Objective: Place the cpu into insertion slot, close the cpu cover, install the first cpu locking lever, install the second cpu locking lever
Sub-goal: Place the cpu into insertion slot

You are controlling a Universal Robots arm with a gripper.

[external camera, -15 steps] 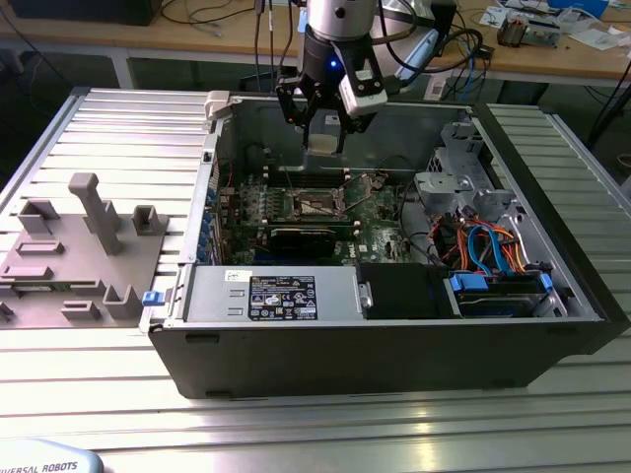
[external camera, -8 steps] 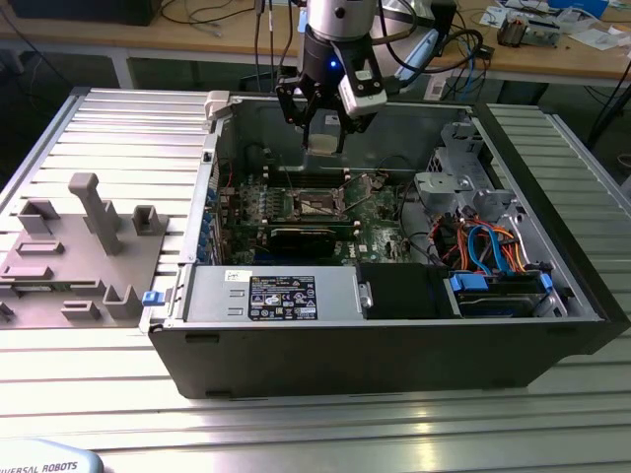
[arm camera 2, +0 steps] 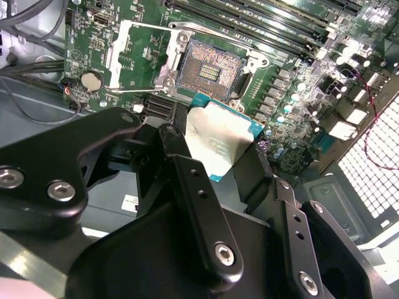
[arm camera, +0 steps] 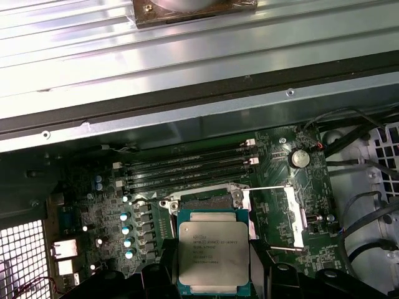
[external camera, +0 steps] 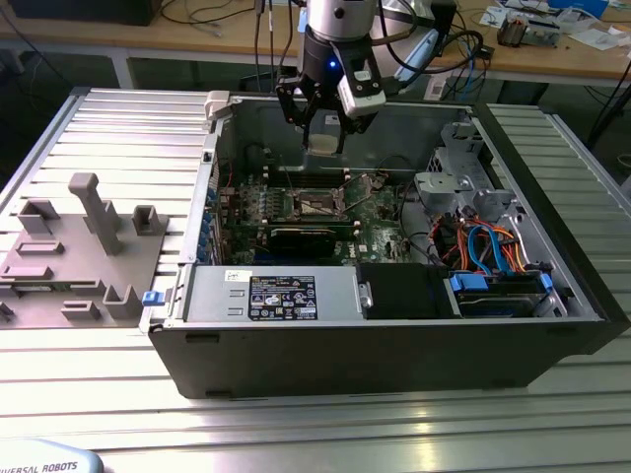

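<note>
Above insertion slot (arm camera 2: 211, 68); gripper (external camera: 323, 138) w/ cpu (arm camera: 214, 258)

Ribbed metal table (external camera: 296, 434) carries open computer case (external camera: 394, 345), grey fixture (external camera: 99, 222) beside.

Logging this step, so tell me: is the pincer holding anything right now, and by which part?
Yes: the pincer grips the cpu by two opposite edges, not yet in the insertion slot.
</note>
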